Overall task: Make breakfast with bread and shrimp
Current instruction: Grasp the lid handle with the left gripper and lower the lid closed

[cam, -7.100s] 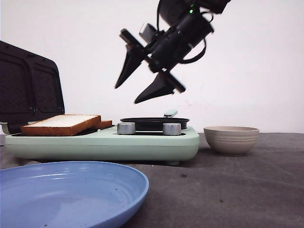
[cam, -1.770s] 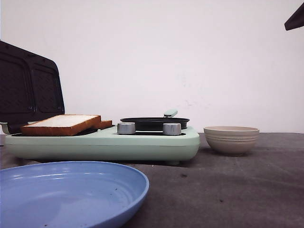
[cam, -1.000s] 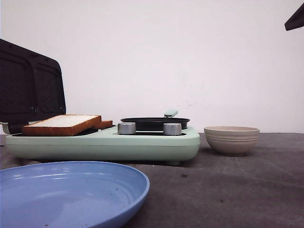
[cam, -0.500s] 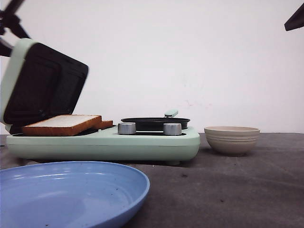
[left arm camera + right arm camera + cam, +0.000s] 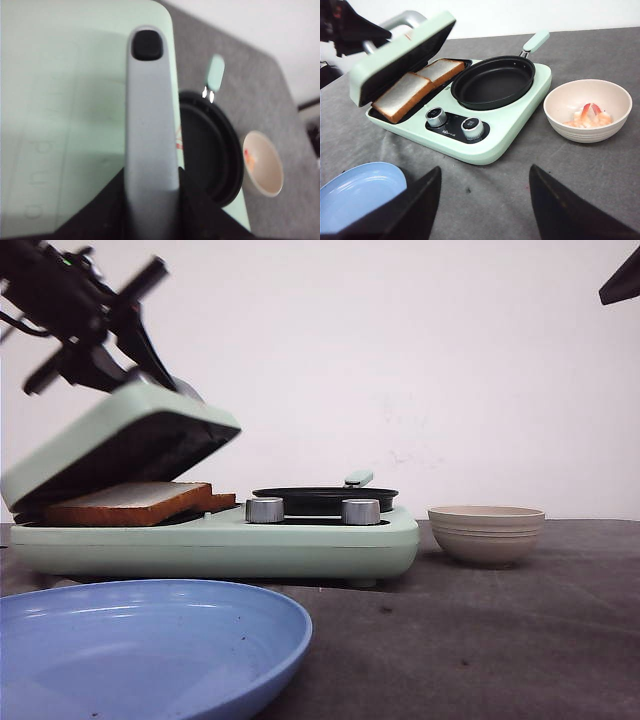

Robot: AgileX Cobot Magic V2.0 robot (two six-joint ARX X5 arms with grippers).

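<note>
Lying flat side by side on the sandwich plate of the mint breakfast maker, the bread is loaded, long axis of the pair running from 7 to 1 o'clock in the right wrist view. Hanging half-lowered over the slices is the lid, its grey handle sitting between the fingers of the left hand, apparently clamped on it. Waiting empty beside them is the black pan; shrimp are sitting uncooked in the beige bowl. Hovering with jaws spread is the right hand, holding nothing, and the blue plate is lying bare on the surface.
</note>
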